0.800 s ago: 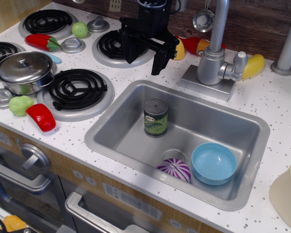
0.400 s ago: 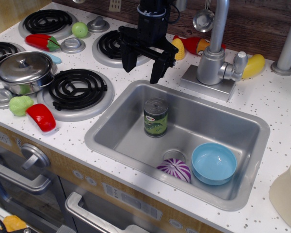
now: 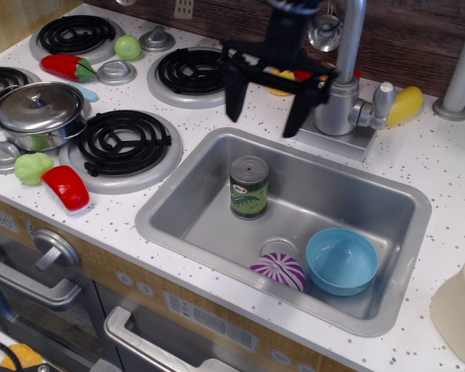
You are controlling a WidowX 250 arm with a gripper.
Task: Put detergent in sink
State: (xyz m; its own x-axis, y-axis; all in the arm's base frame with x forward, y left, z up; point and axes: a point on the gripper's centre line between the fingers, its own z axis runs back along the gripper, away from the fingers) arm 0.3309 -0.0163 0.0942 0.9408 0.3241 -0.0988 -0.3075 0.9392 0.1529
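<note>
The detergent (image 3: 459,314) is a cream bottle at the counter's front right corner, partly cut off by the frame edge. The sink (image 3: 164,225) is a steel basin in the middle of the counter. It holds a green-labelled can (image 3: 249,187), a light-blue bowl (image 3: 341,260) and a purple-and-white striped ball (image 3: 278,271). My black gripper (image 3: 265,108) hangs open and empty over the sink's back rim, just left of the faucet and far from the detergent.
The faucet (image 3: 341,93) stands behind the sink, with a yellow toy (image 3: 405,105) to its right. On the stove to the left are burners, a lidded pot (image 3: 37,108), a red pepper (image 3: 64,187) and a green toy (image 3: 32,167). A grey post (image 3: 461,70) stands at the back right.
My gripper has moved right, from over the back burner to the sink's back rim by the faucet, with its fingers spread as wide as before. Nothing else has moved.
</note>
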